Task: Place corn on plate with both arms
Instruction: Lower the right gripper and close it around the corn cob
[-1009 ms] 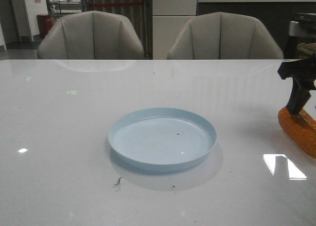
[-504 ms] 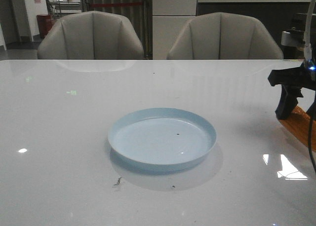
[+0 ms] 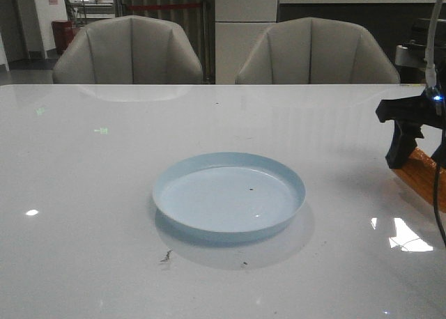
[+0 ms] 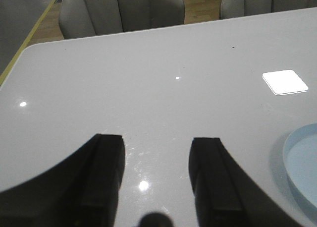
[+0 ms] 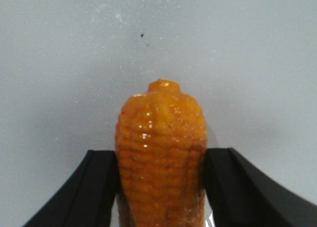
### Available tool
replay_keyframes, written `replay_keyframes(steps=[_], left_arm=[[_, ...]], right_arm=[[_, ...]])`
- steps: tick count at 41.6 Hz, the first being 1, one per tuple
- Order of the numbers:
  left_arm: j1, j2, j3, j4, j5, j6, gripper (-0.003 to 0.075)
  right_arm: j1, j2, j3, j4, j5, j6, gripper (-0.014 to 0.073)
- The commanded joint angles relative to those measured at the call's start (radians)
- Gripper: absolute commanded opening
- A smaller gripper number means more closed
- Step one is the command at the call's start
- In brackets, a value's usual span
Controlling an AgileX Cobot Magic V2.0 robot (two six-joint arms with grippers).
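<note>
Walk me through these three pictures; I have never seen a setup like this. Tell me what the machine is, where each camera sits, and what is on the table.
This is a two-armed robot at a white table. The wide picture looks forward from the robot over the table. The other two come from cameras on its wrists, looking past each tool's black fingers. A pale blue plate lies mid-table with nothing in it. At the far right, the right tool is closed on an orange corn, one finger on each side. The left tool is open over bare table beside the plate's rim, holding nothing. Two chairs stand behind.
</note>
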Motion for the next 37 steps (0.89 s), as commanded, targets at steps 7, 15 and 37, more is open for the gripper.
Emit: replay_keyframes(steps=[7,15,37], left_arm=[[0.000,-0.005,-0.029,-0.005,-0.083,-0.002,0.0378],[0.000,-0.005,-0.029,-0.005,-0.083,-0.002,0.0378],[0.000,-0.005,-0.029,-0.005,-0.083,-0.002,0.0378]], right_arm=[[0.004,-0.010,-0.009,-0.008,0.006,-0.008,0.0534],[0.004,-0.010,-0.009,-0.008,0.010,-0.008,0.0528],[0.070,-0.011,-0.336,-0.006,0.282,-0.009,0.0269]])
